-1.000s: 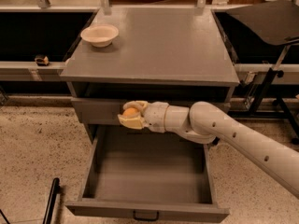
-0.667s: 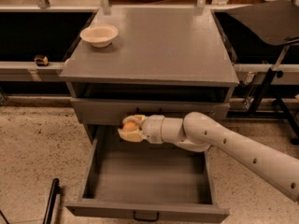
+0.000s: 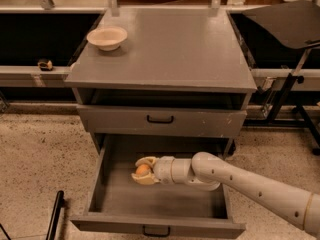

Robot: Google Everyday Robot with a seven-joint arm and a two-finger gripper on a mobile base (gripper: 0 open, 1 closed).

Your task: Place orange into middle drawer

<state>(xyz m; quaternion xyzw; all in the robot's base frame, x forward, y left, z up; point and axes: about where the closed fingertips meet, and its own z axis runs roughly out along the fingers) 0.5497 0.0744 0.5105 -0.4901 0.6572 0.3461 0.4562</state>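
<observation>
The middle drawer [image 3: 165,204] is pulled open below the grey cabinet, its flat grey floor showing. My gripper [image 3: 142,171] reaches in from the right, low inside the drawer near its left half. Its cream fingers are shut on the orange [image 3: 142,170], which shows as a small orange patch between them. The orange sits just above or on the drawer floor; I cannot tell which.
A cream shallow bowl [image 3: 107,37] stands on the cabinet top [image 3: 170,49] at the back left. A closed grey drawer front [image 3: 160,120] with a black handle is above the open drawer. A dark stand [image 3: 290,84] is at the right. A black rod [image 3: 54,219] leans at the lower left.
My gripper has moved down with the orange, from in front of the upper drawer front into the open drawer, close to its floor.
</observation>
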